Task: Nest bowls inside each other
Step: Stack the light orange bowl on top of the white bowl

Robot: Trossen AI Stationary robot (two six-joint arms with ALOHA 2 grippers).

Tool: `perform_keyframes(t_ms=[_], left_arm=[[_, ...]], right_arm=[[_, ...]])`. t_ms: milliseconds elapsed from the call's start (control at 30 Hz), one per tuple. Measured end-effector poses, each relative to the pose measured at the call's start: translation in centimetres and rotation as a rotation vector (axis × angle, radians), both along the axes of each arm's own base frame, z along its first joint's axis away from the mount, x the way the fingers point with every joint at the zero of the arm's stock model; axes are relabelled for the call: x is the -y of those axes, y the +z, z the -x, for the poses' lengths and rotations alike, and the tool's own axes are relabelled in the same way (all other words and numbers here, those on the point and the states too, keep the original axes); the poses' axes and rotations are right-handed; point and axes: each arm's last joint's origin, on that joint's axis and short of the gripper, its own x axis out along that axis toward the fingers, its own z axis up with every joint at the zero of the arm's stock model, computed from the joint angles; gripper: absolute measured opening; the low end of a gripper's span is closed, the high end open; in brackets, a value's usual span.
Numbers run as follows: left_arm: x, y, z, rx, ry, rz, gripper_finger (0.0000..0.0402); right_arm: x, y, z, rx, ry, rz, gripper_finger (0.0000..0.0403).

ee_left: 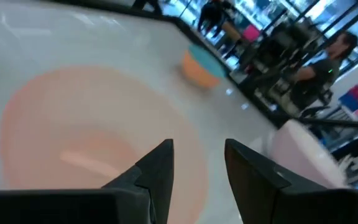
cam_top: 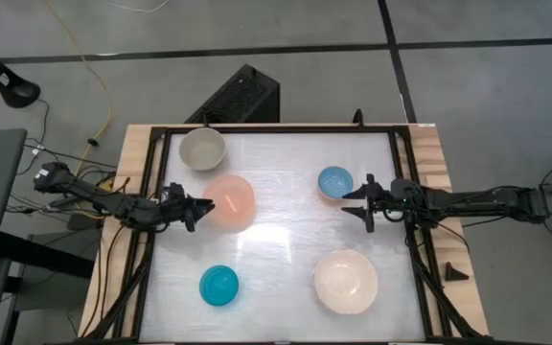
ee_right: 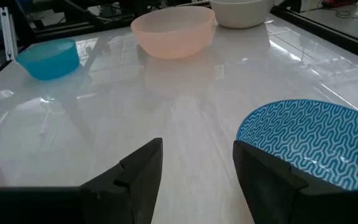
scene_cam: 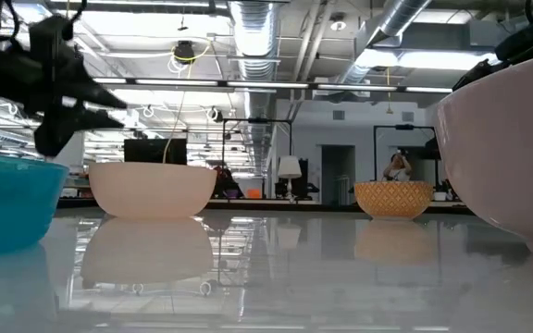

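Note:
Five bowls stand upright on their bases on the white table. The grey-beige bowl (cam_top: 202, 149) is at the far left. The salmon-pink bowl (cam_top: 231, 201) is just in front of it. The turquoise bowl (cam_top: 219, 286) is near left and the cream-white bowl (cam_top: 346, 281) near right. The light blue bowl (cam_top: 334, 182) is at the far right. My left gripper (ee_left: 197, 158) is open above the pink bowl's left rim (ee_left: 194, 134), both fingertips side by side. The low view shows it clear above the rim. My right gripper (ee_right: 197, 162) is open beside the blue bowl (ee_right: 316, 143).
Black frame rails (cam_top: 151, 240) run along the table's left and right sides. A black box (cam_top: 242, 96) stands beyond the far edge. There is bare table in the middle (cam_top: 286, 240). People show in the room beyond the table.

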Motion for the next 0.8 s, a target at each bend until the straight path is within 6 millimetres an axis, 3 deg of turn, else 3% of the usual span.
perform_keyframes(t_ms=[167, 333, 433, 533, 667, 800], left_arm=[[-0.1, 3.9, -0.3, -0.013, 0.039, -0.155, 0.0105], [-0.6, 6.6, -0.5, -0.213, 0.103, -0.323, 0.0081], [-1.1, 8.1, -0.5, -0.355, 0.134, -0.339, 0.0073], [-1.6, 9.3, -0.6, -0.522, 0.141, -0.335, 0.0071], [-2.5, 10.4, -0.9, -0.709, 0.177, -0.330, 0.0071], [-3.4, 11.3, -1.3, -0.774, 0.219, -0.366, 0.0071]], right_arm=[[0.0, 0.1, 0.0, 0.010, 0.000, 0.002, 0.0232], [0.2, 1.1, -0.2, 0.126, -0.067, -0.057, 0.0232], [0.7, 2.8, -0.4, 0.306, -0.254, -0.174, 0.0232], [0.9, 5.8, -0.7, 0.428, -0.293, -0.185, 0.0232], [0.9, 9.3, -1.9, 0.451, -0.273, -0.146, 0.0232], [1.5, 12.6, -4.6, 0.417, -0.285, -0.137, 0.0232]])
